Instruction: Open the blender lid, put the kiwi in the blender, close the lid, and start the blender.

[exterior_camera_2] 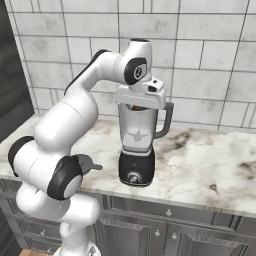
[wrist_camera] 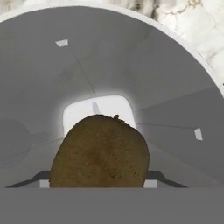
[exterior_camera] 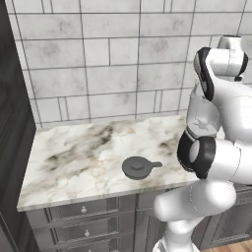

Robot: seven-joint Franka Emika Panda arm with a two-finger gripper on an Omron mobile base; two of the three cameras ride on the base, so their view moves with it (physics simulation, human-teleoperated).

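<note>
A marbled stone counter (exterior_camera: pixel 78 157) runs under a grey tiled wall, above grey drawers. Nearest, the blender lid (exterior_camera: pixel 139 167) lies flat on the counter near its front edge, knob up and tab to the right, well apart from the blender (exterior_camera_2: pixel 137 150) — its jar is open. The gripper (exterior_camera_2: pixel 141 104) sits right over the jar mouth, its fingers closed on the kiwi (wrist_camera: pixel 99 152), which the hand view shows hanging above the jar's pale floor. The risk, as I judge it, is an off-centre release: the kiwi could clip the rim and bounce onto the counter, or the fingers could knock the jar while pulling out.
</note>
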